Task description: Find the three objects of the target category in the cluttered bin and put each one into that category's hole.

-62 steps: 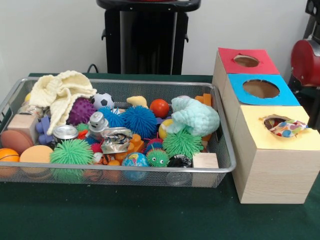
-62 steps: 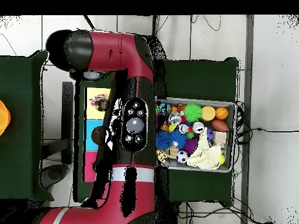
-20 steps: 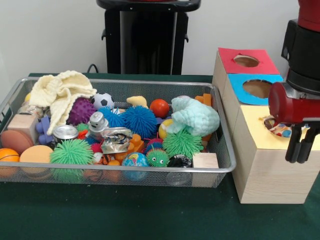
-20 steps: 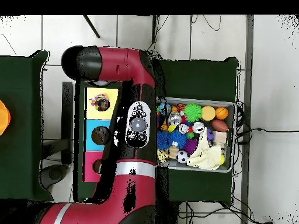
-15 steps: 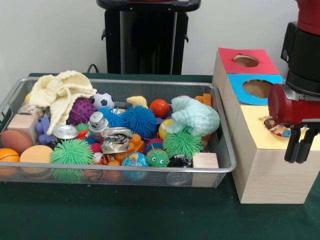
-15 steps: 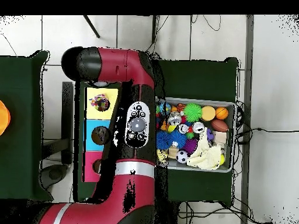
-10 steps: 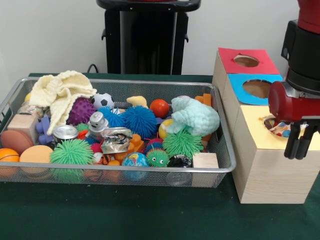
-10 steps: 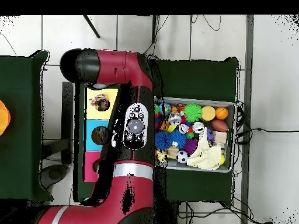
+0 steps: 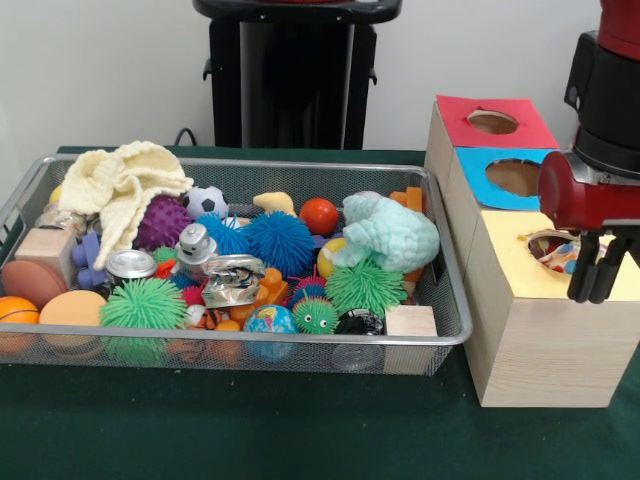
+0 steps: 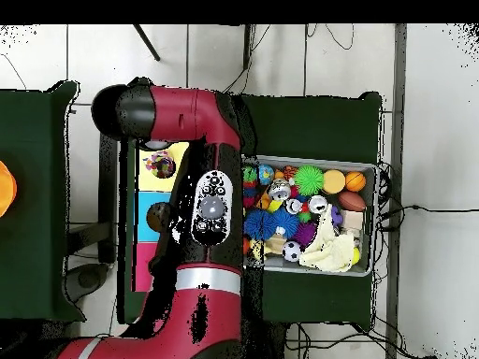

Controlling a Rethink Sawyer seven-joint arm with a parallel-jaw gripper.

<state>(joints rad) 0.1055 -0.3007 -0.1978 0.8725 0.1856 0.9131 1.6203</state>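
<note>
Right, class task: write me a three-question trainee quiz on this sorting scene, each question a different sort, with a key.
1. True or false: the black end effector hangs over the silver wire mesh bin.
2. Which box top shows polka-dot cloth in its round hole? A red B blue C pale yellow
3. Fill in: the cream knitted cloth lies at the bin's ____ end in the front view.

Key: 1 false; 2 C; 3 left
</note>
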